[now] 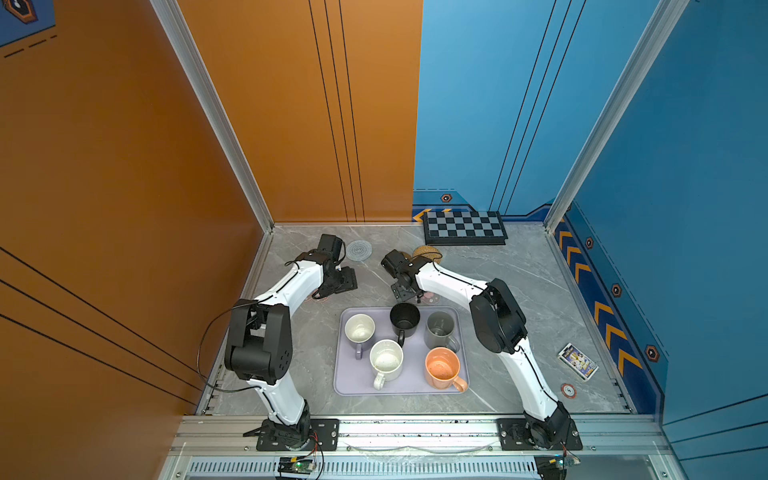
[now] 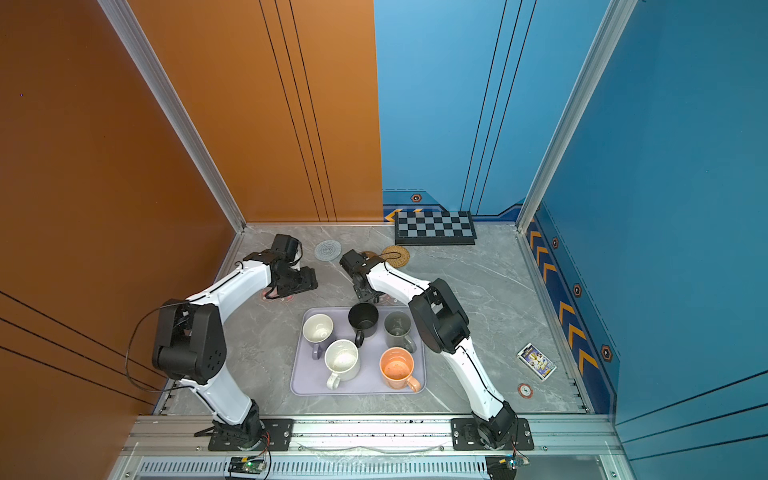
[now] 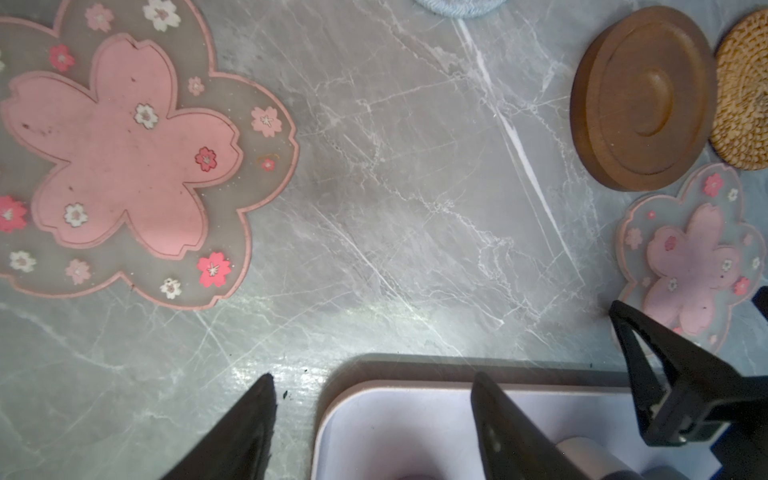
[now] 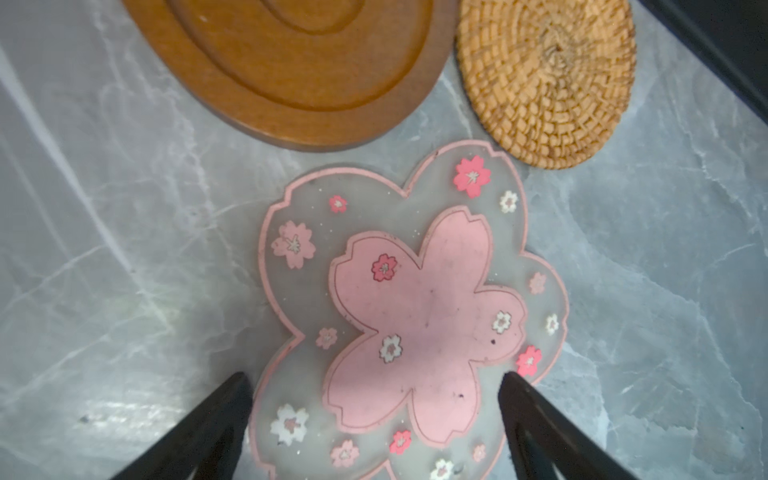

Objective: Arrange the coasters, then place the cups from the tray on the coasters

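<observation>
On the grey marbled worktop (image 1: 519,291) we see the lavender tray (image 1: 409,382) midway along the front edge. It carries the lavender cup (image 1: 359,328), black cup (image 1: 404,318), grey cup (image 1: 440,330), white speckled cup (image 1: 386,359) and orange cup (image 1: 442,368). The chequered board (image 1: 464,227) lies against the far edge.

Our left pincer (image 3: 372,380) hangs well open and empty near the tray's far left corner. Our right pincer (image 4: 376,376) gapes wide astride one pink flower coaster (image 4: 415,316), gripping nothing. The other pink flower coaster (image 3: 124,153) lies toward the left edge. The wooden disc (image 3: 642,97) and rattan coaster (image 1: 428,252) sit just beside each other, with the spiral coaster (image 1: 359,250) near the far edge.

The card box (image 1: 577,361) by the right edge bears print too small to read.
</observation>
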`<action>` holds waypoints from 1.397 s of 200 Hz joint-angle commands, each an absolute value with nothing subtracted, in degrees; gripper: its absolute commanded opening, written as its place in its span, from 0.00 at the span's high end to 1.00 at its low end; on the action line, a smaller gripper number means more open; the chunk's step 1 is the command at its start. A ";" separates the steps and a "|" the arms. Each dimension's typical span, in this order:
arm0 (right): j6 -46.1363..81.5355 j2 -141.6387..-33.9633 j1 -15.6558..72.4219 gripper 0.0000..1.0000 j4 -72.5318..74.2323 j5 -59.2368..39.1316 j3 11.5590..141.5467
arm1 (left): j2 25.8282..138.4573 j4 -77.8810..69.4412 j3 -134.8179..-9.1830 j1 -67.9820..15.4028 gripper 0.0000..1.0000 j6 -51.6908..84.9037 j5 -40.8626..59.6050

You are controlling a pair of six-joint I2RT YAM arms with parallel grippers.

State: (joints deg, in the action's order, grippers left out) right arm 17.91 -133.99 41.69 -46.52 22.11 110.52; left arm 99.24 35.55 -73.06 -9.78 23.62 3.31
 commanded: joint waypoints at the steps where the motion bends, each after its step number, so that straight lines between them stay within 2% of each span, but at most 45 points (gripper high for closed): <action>1: 20.11 -134.52 40.97 0.06 -49.99 23.82 110.01 | 99.15 36.01 -72.09 -9.88 0.25 23.64 3.61; 72: 22.93 -131.17 40.61 0.08 -50.00 22.81 105.73 | 98.55 36.38 -72.07 -10.22 0.25 23.53 3.82; 124: 21.57 -129.11 38.63 0.07 -48.96 20.40 109.54 | 98.72 36.48 -72.16 -10.44 0.25 23.83 4.56; 194: 19.00 -131.99 37.90 0.07 -46.61 16.66 115.40 | 98.91 38.33 -73.66 -10.37 0.25 23.12 3.29; 279: 20.44 -135.81 35.95 0.07 -44.10 18.82 117.42 | 99.58 41.26 -75.48 -10.36 0.25 21.89 1.12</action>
